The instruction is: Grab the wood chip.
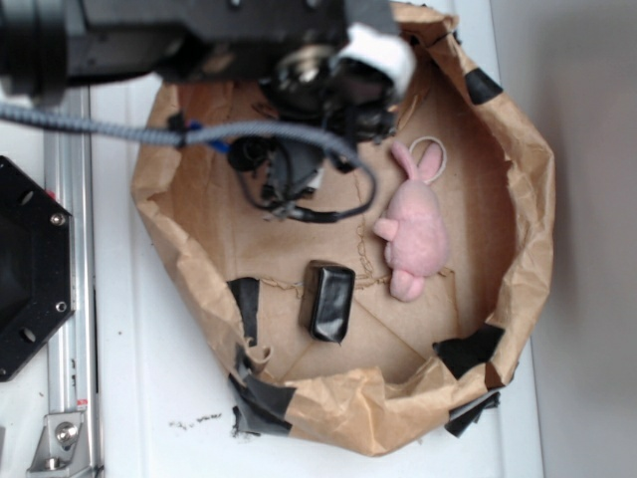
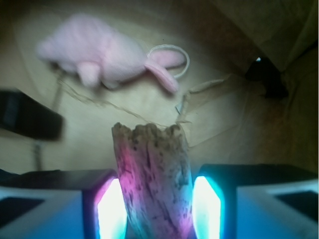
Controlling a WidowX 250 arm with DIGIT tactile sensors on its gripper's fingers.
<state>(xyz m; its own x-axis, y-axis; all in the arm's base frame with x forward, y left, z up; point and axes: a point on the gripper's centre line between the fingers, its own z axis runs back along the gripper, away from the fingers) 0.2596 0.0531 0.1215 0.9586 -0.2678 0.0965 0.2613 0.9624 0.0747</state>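
hand [image 2: 157,204] gripping wood chip [image 2: 154,174], pink plush [image 2: 102,55] beyond

Even daylight is seen in the exterior view, with glare on the black block [image 1: 326,300]. The wrist view is dim and blurred; the wood chip [image 2: 155,184] is tinted pink by glowing pads [image 2: 110,209].

One wood chip [image 2: 155,181], seen in the wrist view only. One pink plush [image 1: 416,231]. One glossy black block [image 1: 327,300]. One brown paper nest [image 1: 518,189] ringing them. Black tape patches on the paper: five countable, possibly more hidden. Two fingers [image 2: 112,211], lit. One loop of string [image 1: 431,151].
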